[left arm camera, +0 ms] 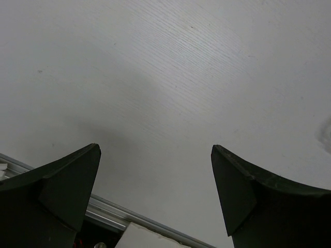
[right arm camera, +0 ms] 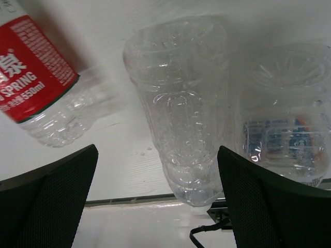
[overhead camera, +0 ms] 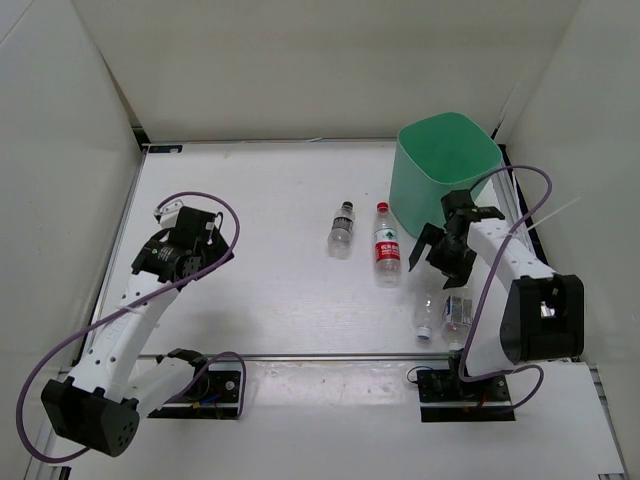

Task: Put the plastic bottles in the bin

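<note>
four plastic bottles (overhead camera: 343,227) (overhead camera: 387,245) (overhead camera: 427,315) (overhead camera: 458,312), one bin (overhead camera: 440,190), two arms (overhead camera: 130,330) (overhead camera: 510,262).

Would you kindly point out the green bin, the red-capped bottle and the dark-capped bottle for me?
green bin (overhead camera: 420,192), top external view, on its near outer wall.
red-capped bottle (overhead camera: 386,247), top external view, on its red-white label.
dark-capped bottle (overhead camera: 341,234), top external view, on its clear body.

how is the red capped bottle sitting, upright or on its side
On its side: the red-capped bottle shows its full length, cap to base, on the table.

Left claw (left arm camera: 155,149), right claw (right arm camera: 157,150) agape
</note>
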You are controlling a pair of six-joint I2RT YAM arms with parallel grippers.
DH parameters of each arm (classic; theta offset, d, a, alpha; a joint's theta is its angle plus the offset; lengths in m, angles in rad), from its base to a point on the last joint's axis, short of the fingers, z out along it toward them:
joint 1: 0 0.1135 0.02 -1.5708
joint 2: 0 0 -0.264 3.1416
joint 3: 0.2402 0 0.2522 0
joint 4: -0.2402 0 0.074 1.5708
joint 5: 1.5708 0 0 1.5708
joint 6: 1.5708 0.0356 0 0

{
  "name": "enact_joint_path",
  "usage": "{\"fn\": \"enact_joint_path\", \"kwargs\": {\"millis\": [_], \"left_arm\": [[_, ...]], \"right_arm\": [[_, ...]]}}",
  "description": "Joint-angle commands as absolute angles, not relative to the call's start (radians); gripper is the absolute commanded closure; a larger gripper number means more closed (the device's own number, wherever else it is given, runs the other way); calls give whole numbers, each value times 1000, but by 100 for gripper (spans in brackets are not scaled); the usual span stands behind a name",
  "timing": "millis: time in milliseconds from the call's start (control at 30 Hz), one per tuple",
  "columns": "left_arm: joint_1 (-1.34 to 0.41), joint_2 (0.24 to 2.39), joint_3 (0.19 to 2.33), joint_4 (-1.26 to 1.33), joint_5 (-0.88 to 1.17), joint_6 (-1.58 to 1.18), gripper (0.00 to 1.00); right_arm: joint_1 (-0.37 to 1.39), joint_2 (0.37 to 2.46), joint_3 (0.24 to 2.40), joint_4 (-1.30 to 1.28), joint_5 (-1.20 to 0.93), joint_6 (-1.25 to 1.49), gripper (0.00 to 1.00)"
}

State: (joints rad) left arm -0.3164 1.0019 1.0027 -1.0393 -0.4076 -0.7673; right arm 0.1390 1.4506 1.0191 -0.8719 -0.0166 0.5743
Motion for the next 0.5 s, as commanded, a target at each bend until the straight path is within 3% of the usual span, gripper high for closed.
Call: {"fn": "enact_joint_path", "kwargs": {"millis": [0,200,467], "left_arm": [[-314,979,997,-1054,-416,-764,0],[-314,960,979,-1074,-416,-764,0],[-314,940,969,-1103,-407,-764,0]], "right_arm": [[144,1462,991,-841,9,589,0],[153,1508,960,-818,20,598,3],[204,1526,900,-798,29,666,21]]}}
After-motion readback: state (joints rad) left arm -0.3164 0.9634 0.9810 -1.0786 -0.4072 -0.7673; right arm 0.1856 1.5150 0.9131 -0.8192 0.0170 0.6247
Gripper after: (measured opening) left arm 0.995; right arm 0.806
